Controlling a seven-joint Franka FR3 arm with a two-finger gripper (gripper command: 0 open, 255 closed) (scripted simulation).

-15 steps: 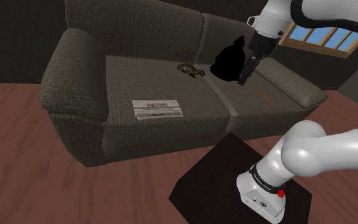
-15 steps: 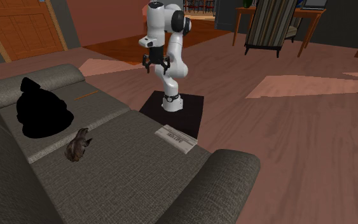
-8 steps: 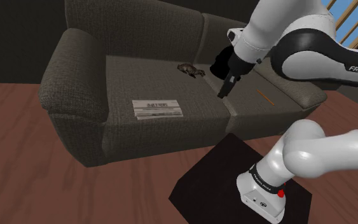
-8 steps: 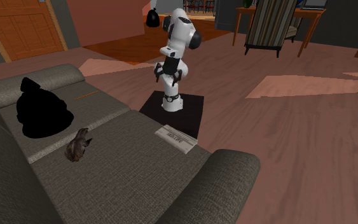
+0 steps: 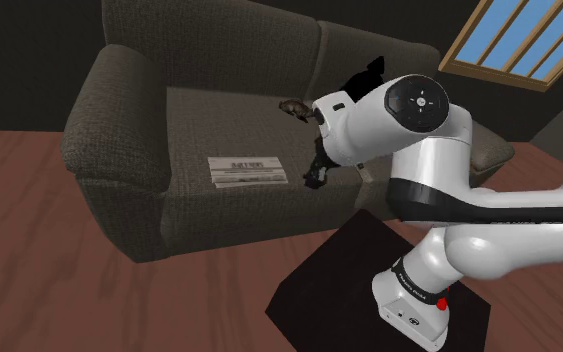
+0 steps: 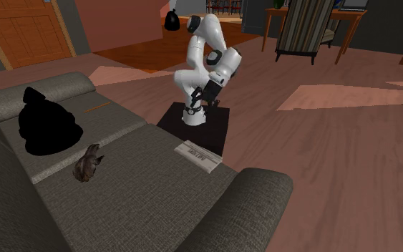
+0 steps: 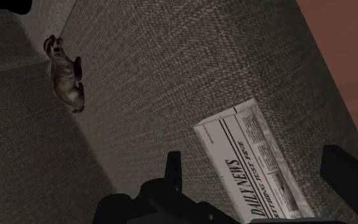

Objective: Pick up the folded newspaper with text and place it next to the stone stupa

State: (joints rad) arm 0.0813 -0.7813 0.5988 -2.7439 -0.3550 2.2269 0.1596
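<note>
The arm has swung down over the sofa [image 5: 169, 110] seat. The gripper [image 5: 316, 176], fingers spread and empty, now hangs at the newspaper's [image 5: 248, 171] three o'clock in the shoulder view. The newspaper lies flat, the stupa [image 5: 299, 108] at its one o'clock. A grasp likely comes next.

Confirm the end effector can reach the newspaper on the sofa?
Probably yes: the open end effector hangs near the newspaper, which lies flat on the sofa seat, nothing covering it.
</note>
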